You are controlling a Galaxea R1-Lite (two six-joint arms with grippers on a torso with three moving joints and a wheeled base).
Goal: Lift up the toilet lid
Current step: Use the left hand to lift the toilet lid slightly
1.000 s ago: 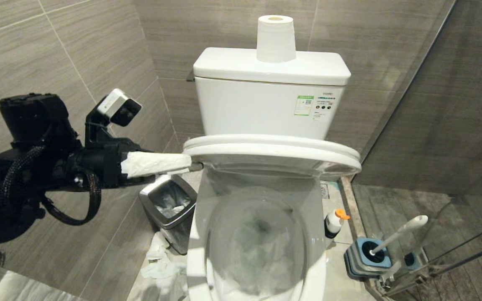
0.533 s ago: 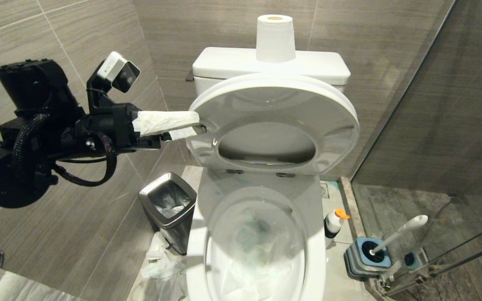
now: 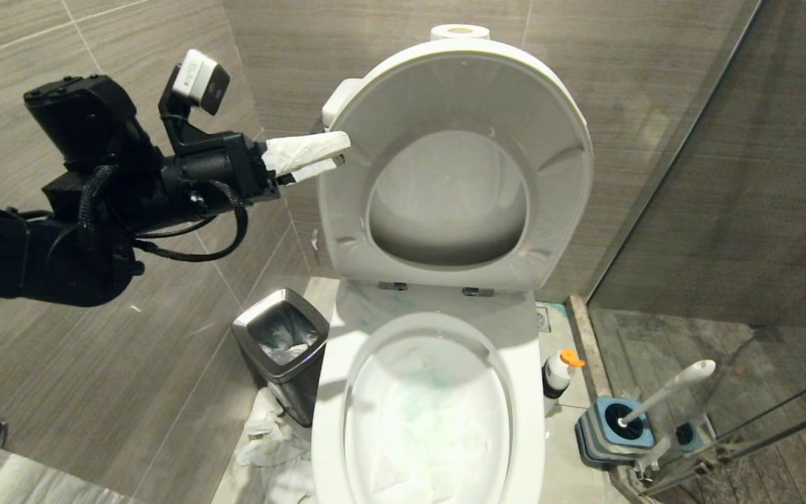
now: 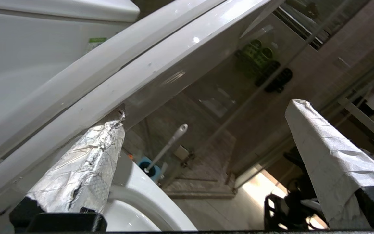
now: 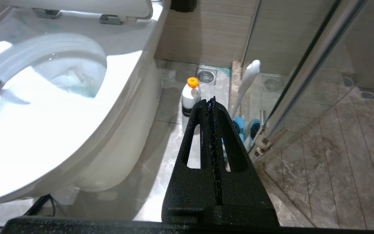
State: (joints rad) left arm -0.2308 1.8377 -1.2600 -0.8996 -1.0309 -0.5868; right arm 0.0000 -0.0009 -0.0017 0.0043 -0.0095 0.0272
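Left tool [image 3: 329,154] level against toilet lid [image 3: 403,63]

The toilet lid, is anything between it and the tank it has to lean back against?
Nothing visible blocks it. The toilet lid and seat ring stand nearly upright before the tank. The open left gripper has a wrapped finger at their edge.

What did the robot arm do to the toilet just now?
The left gripper rose, pushing the toilet lid and seat ring from about half raised up to almost upright, now hiding most of the tank and paper roll. Its open fingers only press the edge. The trash bin and toilet brush stayed put.
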